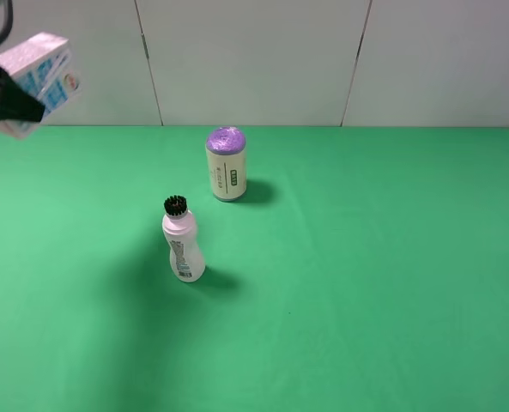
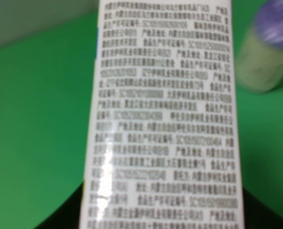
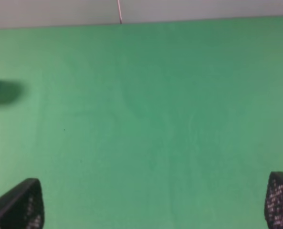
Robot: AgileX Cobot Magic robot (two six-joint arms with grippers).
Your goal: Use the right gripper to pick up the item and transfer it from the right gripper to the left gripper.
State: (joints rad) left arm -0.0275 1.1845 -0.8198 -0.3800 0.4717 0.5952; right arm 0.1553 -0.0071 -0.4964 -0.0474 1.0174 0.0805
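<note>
The milk carton (image 1: 41, 75) is held aloft by the left gripper (image 1: 18, 103).
It is clamped, seemingly near its base; the right gripper (image 3: 151, 205) is spread wide above the green table (image 3: 141, 119).

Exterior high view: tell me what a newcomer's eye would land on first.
The milk carton, held aloft in the view's top-left corner and clamped in the left gripper; its fine print fills the left wrist view. Next, the purple-topped cylinder and the brush-capped white bottle standing apart mid-table on the green cloth. The right gripper hangs open above that cloth.
</note>
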